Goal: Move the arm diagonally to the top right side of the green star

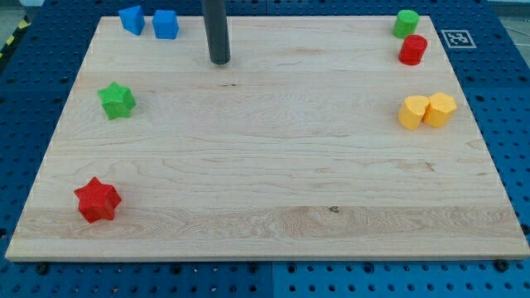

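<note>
On the pale wooden board [265, 199], near its left edge, sits one green star [117, 100], squat, with no clear long axis; one red star [98, 200] lies near the bottom-left corner. Two blue blocks [132, 19] [166, 24] hug the top edge. The tip [219, 61] stands up-right of the green star, apart; the arm bears no claw. Right side: green cylinder [406, 23], red cylinder [412, 50], two touching yellow blocks [413, 112] [440, 109].
</note>
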Robot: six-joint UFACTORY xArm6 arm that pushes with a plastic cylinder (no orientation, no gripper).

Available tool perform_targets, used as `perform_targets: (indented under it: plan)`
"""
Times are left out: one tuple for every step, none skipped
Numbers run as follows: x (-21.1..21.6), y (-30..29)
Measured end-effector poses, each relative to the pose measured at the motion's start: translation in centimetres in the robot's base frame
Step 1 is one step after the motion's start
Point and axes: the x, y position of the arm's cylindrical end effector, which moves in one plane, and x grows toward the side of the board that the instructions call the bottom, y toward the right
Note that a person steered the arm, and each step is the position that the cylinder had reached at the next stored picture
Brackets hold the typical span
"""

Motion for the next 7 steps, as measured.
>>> perform_targets:
  plan:
    - [0.0,-0.1]
    - [0.0,-0.1]
    - [0.0,-0.9]
    - [0.0,-2.2]
    - [0.0,-2.9]
    - [0.0,-2.9]
    - [0.0,-3.3]
